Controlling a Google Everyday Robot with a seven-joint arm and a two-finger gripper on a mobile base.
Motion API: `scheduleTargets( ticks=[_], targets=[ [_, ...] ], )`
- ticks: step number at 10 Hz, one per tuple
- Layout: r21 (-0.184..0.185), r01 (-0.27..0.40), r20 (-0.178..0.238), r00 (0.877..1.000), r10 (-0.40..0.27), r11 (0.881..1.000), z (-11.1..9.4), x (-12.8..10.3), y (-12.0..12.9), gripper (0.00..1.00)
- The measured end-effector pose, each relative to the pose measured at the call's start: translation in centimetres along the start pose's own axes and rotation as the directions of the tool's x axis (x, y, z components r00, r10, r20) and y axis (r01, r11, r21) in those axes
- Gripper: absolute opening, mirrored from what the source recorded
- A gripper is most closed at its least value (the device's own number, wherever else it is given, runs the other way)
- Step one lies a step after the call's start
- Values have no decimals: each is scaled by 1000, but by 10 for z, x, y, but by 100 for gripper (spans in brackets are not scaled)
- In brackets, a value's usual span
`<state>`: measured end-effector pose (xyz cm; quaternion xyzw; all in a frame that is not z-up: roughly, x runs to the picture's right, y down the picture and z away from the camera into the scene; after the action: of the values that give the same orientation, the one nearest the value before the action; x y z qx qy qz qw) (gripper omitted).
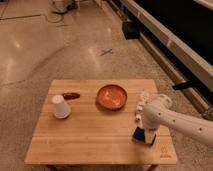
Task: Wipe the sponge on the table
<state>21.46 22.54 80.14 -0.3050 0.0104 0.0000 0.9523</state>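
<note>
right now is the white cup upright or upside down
Upside down: the white cup stands on its wide rim, narrow base up, on the table. The pincer is at the sponge near the front edge.

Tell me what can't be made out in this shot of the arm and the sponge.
Camera view:
- The sponge: upper part hidden by the gripper over it, near the table's front right corner.
- The arm: cut off by the right edge.
- The corner logo: too small to read.
- The dark item beside the white cup: too blurred to identify.
</note>
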Motion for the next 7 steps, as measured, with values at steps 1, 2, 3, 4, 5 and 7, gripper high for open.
scheduleTargets(
  ticks=[1,2,3,4,5,7],
  targets=[
    [8,17,7,1000,-17,1000,-4,-10,-1,1],
    [11,33,14,999,-33,999,-6,-20,0,1],
    [10,52,21,998,-52,999,-7,-30,4,1],
    [7,68,27,997,-69,998,-6,-39,9,1],
    [2,80,31,996,-80,997,-6,-44,14,1],
    [-15,99,37,994,-99,995,-2,-48,29,1]
  ],
)
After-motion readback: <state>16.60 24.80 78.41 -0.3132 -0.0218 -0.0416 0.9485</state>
